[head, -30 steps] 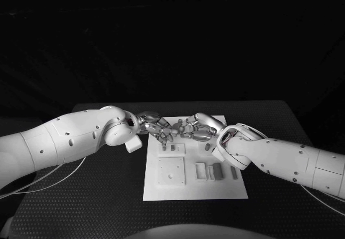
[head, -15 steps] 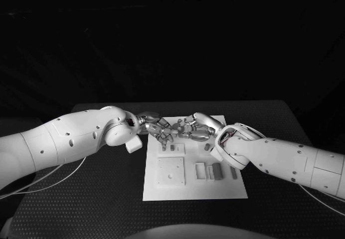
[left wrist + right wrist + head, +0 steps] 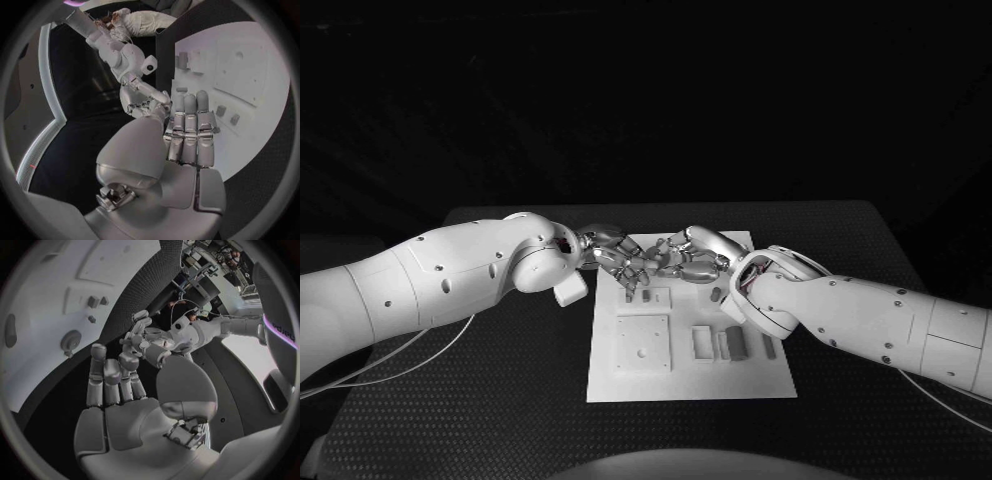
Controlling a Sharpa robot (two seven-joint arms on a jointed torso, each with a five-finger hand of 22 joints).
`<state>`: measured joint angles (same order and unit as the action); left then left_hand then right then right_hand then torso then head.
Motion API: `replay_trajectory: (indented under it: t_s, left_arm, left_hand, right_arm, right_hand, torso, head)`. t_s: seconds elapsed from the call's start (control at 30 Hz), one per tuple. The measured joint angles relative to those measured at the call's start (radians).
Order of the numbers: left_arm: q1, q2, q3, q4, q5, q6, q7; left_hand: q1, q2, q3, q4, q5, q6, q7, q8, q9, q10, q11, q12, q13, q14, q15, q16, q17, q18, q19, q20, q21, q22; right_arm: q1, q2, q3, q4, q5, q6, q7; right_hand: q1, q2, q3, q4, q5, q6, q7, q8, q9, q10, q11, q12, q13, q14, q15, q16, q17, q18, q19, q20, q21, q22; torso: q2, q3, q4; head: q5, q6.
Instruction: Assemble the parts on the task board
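Note:
The white task board (image 3: 689,375) lies in the middle of the table, also seen in the left wrist view (image 3: 256,60) and the right wrist view (image 3: 44,285). Small grey parts (image 3: 642,296) stand near its far end, others (image 3: 769,347) toward its right side; two parts (image 3: 227,114) and a pair of parts (image 3: 97,301) show from the wrists. My left hand (image 3: 620,256) and right hand (image 3: 687,256) hover fingertip to fingertip above the board's far end. The left hand's fingers (image 3: 187,130) are straight and bare. The right hand's fingers (image 3: 112,382) stand apart from the thumb, holding nothing I can see.
A square raised plate (image 3: 643,345) sits on the board's left half, and blocks (image 3: 707,345) lie to its right. A round peg (image 3: 70,340) stands on the board. Black table (image 3: 488,400) surrounds the board. Cables (image 3: 387,365) trail under the left arm.
The right hand has edged slightly left, closing the gap to the left hand. The parts on the board have not moved.

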<state>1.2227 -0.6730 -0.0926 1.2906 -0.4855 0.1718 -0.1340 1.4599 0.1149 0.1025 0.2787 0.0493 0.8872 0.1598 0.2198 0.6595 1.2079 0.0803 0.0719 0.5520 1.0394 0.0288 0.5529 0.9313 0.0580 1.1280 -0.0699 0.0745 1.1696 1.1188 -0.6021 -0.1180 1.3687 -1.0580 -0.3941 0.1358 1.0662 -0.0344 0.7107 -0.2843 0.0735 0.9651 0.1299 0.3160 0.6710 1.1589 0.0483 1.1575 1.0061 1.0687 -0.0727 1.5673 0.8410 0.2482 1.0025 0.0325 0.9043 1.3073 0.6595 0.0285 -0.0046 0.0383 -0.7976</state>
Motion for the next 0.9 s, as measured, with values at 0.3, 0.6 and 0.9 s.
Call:
replay_trajectory:
  t_s: [0.3, 0.6, 0.9]
  left_arm:
    - [0.000, 0.000, 0.000, -0.001, 0.000, -0.003, -0.001]
    - [0.000, 0.001, -0.001, -0.002, 0.003, -0.010, -0.002]
    - [0.001, 0.003, 0.000, 0.000, 0.021, -0.015, 0.001]
  left_hand:
    - [0.059, 0.020, 0.014, -0.039, 0.000, 0.039, -0.012, 0.021, 0.000, 0.034, -0.016, 0.009, 0.005, 0.001, -0.001, 0.008, 0.001, 0.000, 0.001, -0.001, 0.000, 0.002]
    - [0.072, 0.022, 0.013, -0.054, 0.000, 0.077, -0.033, 0.039, 0.012, 0.070, -0.030, 0.020, 0.014, 0.013, -0.013, 0.016, 0.006, -0.004, 0.011, -0.011, 0.000, 0.005]
    - [0.072, 0.022, 0.013, -0.054, 0.000, 0.079, -0.035, 0.041, 0.012, 0.073, -0.034, 0.020, 0.015, 0.013, -0.013, 0.016, 0.007, -0.004, 0.014, -0.014, 0.000, 0.006]
  right_arm:
    - [0.000, 0.002, 0.000, -0.002, -0.005, 0.006, -0.002]
    - [0.000, 0.006, 0.000, -0.007, -0.043, 0.020, -0.014]
    - [-0.001, 0.014, -0.001, -0.010, -0.094, 0.025, -0.033]
  right_hand:
    - [-0.003, -0.003, 0.000, 0.000, 0.000, 0.000, 0.000, -0.005, 0.000, 0.000, 0.000, -0.008, -0.017, -0.005, 0.004, -0.017, -0.010, 0.007, -0.008, 0.008, -0.017, 0.000]
    - [-0.006, -0.020, -0.003, -0.003, 0.000, 0.000, 0.000, -0.011, 0.000, -0.002, -0.002, -0.023, -0.041, -0.013, 0.013, -0.031, -0.019, 0.010, -0.018, 0.018, -0.029, 0.000]
    - [0.009, -0.036, -0.008, -0.003, 0.000, 0.000, 0.000, -0.028, -0.005, -0.003, -0.003, -0.058, -0.094, -0.022, 0.021, -0.047, -0.033, 0.011, -0.027, 0.027, -0.049, 0.000]
  torso:
    - [0.000, 0.0006, -0.0006]
    - [0.000, 0.0007, -0.0006]
    - [0.000, 0.0006, -0.0009]
  head:
    - [0.001, 0.000]
    - [0.000, 0.000]
    - [0.000, -0.002]
